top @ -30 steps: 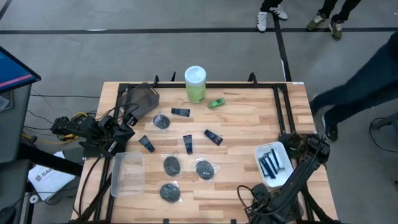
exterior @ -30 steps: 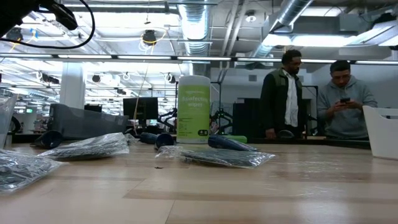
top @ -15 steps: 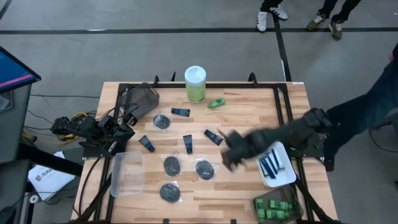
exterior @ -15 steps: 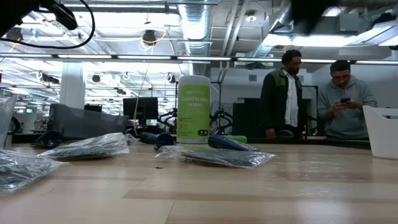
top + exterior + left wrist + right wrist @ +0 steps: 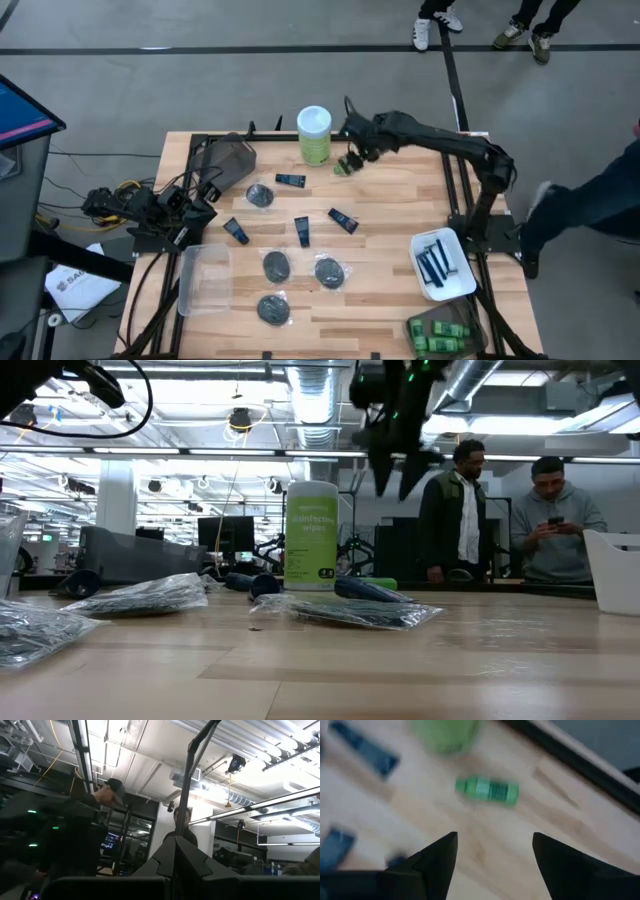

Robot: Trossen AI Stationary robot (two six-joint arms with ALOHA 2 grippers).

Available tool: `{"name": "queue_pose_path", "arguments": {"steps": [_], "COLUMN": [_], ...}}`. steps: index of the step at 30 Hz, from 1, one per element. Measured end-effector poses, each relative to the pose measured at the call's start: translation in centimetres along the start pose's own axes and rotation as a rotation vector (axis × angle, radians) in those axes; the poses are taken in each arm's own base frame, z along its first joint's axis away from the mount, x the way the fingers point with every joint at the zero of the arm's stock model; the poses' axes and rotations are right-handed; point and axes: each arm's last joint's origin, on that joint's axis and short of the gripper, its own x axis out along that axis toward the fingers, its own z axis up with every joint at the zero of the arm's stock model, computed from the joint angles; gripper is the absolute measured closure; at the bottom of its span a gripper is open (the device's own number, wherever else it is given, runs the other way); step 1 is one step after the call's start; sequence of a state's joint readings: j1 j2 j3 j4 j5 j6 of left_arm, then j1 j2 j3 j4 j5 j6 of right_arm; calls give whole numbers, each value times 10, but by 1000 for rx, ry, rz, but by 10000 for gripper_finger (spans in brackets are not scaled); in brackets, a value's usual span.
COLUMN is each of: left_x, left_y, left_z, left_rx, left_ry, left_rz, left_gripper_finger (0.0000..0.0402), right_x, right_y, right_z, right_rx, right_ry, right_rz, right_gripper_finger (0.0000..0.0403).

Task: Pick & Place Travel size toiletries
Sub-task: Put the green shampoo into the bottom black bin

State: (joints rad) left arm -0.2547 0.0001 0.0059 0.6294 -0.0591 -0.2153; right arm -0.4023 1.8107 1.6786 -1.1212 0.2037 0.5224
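A small green bottle (image 5: 347, 166) lies on its side on the wooden table near the far edge, right of the tall green canister (image 5: 314, 135). My right gripper (image 5: 354, 150) hovers above it, open, pointing steeply down; in the right wrist view the bottle (image 5: 487, 790) lies ahead of the spread fingers (image 5: 495, 840), untouched. The low view shows this gripper (image 5: 397, 478) high over the table. Navy tubes (image 5: 302, 231) and bagged black discs (image 5: 276, 266) lie mid-table. My left gripper (image 5: 197, 212) waits shut at the left edge, empty (image 5: 176, 865).
A white tray (image 5: 450, 285) with blue razors and a dark bin (image 5: 440, 335) of green bottles stand at the near right. A clear tray (image 5: 205, 280) sits near left, a dark bin (image 5: 228, 160) at far left. People stand beyond the far edge and at the right.
My right arm has swung from the table's near right corner across to the far edge and now hangs over the green bottle, its gripper turned about and still open. The bin of green bottles it covered now shows. Nothing on the table has moved.
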Motion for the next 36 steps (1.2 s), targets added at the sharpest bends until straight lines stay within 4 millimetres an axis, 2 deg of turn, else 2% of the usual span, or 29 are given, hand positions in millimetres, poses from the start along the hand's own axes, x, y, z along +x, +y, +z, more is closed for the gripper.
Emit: {"name": "queue_pose_path", "arguments": {"steps": [4,12,17,21,28,36], "left_x": [0,0,0,0,0,0], "left_y": [0,0,0,0,0,0], "left_z": [0,0,0,0,0,0], "left_rx": [0,0,0,0,0,0], "left_ry": [1,0,0,0,0,0], "left_rz": [-3,0,0,0,0,-1], "left_gripper_finger": [399,399,399,399,399,399], "right_x": [38,112,139,149,150,150], "right_y": [-14,-29,-31,-30,-35,-37], "right_z": [18,31,34,35,44,45], "right_rx": [129,205,209,211,233,252], "right_ry": [43,154,217,240,185,195], "right_rz": [-24,-65,36,42,69,80], "right_gripper_finger": [132,94,91,91,91,91]}}
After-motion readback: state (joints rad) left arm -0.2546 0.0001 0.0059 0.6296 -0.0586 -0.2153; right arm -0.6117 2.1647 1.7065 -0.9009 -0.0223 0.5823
